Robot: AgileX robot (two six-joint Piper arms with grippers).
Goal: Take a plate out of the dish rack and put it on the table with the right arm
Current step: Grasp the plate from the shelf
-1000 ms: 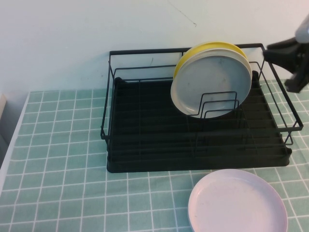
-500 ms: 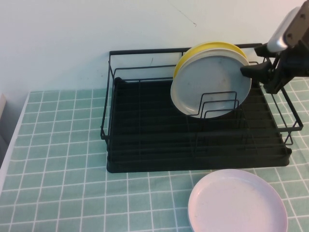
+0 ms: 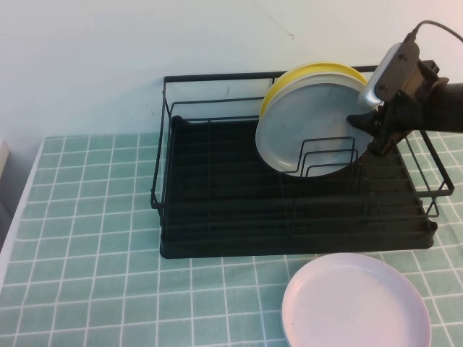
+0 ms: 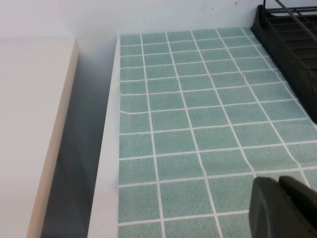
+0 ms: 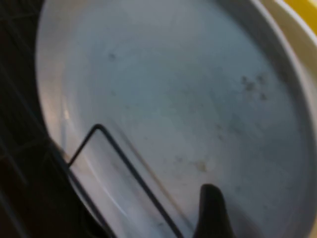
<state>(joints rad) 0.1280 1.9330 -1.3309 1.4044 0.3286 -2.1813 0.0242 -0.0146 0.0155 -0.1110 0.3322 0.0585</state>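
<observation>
The light grey plate (image 3: 315, 126) stands upright in the black dish rack (image 3: 217, 195), leaning on the wire loops (image 3: 327, 155). Behind it stand a white plate (image 3: 269, 116) and a yellow one (image 3: 311, 69). My right gripper (image 3: 367, 135) is open at the grey plate's right rim, with nothing held. In the right wrist view the grey plate (image 5: 173, 99) fills the picture, and one black finger (image 5: 210, 210) hovers close over its face. My left gripper (image 4: 277, 182) is shut and empty, well above the green tiled table (image 4: 198, 124).
A pale pink plate (image 3: 354, 300) lies flat on the table (image 3: 87, 253) in front of the rack's right end. The rack's corner (image 4: 292, 39) is ahead of the left gripper. The table's left edge (image 4: 106, 163) drops beside a beige counter (image 4: 29, 124).
My right arm has come in from the right edge to the grey plate's right rim. Its jaws have opened. The plates have not moved.
</observation>
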